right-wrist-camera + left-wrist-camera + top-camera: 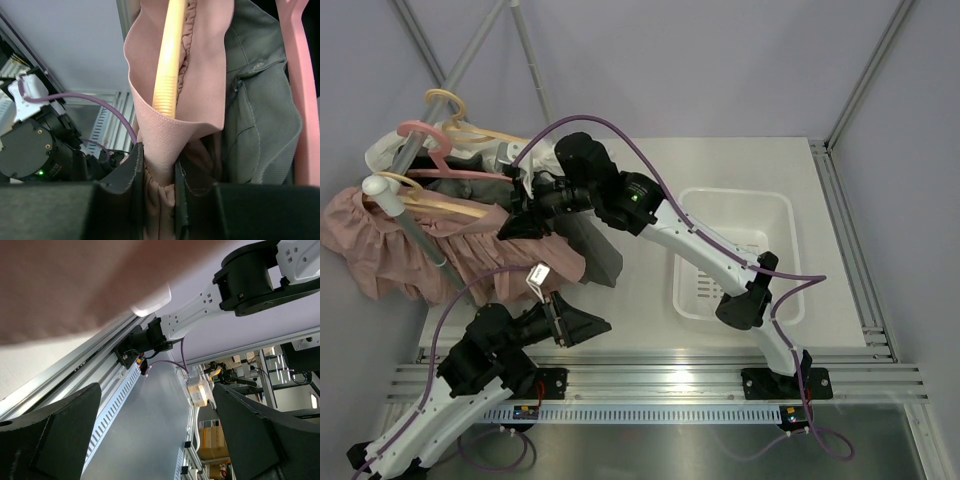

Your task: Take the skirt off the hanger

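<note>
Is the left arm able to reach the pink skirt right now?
Probably yes. The left gripper is open and close by the pink skirt, with nothing between them. Pink cloth fills the top of its wrist view.

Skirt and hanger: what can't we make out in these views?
Right wrist: hanger hook cut off by the top edge; skirt hem hidden behind the right claw.
Top view: the cloth between that claw's tips can't be seen.
Left wrist: skirt only a blur against the lens; hanger out of frame.
</note>
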Action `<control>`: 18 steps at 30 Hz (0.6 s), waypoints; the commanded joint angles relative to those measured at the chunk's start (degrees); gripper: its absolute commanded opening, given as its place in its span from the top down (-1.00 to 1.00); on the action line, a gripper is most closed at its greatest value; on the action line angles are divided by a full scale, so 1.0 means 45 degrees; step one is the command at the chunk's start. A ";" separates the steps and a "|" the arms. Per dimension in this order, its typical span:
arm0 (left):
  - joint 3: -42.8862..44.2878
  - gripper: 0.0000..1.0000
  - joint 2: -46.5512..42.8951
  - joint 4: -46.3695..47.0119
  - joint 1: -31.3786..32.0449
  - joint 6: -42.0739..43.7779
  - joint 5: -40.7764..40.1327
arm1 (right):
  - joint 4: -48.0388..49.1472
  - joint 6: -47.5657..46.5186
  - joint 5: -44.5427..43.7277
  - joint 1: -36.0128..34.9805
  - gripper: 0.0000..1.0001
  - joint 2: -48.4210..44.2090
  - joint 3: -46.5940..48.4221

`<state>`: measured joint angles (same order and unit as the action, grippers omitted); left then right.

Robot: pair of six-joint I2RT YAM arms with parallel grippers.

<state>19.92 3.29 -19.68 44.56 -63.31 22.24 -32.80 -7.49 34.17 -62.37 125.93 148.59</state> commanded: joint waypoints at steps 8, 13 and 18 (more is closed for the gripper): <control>0.0827 -0.98 0.0402 0.0213 0.0040 0.0475 0.0194 | 0.1154 0.0120 0.0024 -0.0203 1.00 -0.0483 0.0164; 0.0885 -0.98 0.0460 0.0272 0.0060 0.0592 0.0233 | 0.2053 0.0627 -0.0289 -0.0203 1.00 -0.1147 -0.0307; 0.1294 -0.98 0.0675 0.0331 0.0060 0.1254 0.0409 | 0.2755 0.2281 -0.0213 -0.0028 1.00 -0.1245 0.0202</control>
<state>22.37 5.43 -20.14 44.56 -60.64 22.44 -28.27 -2.66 33.56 -62.52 125.43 146.80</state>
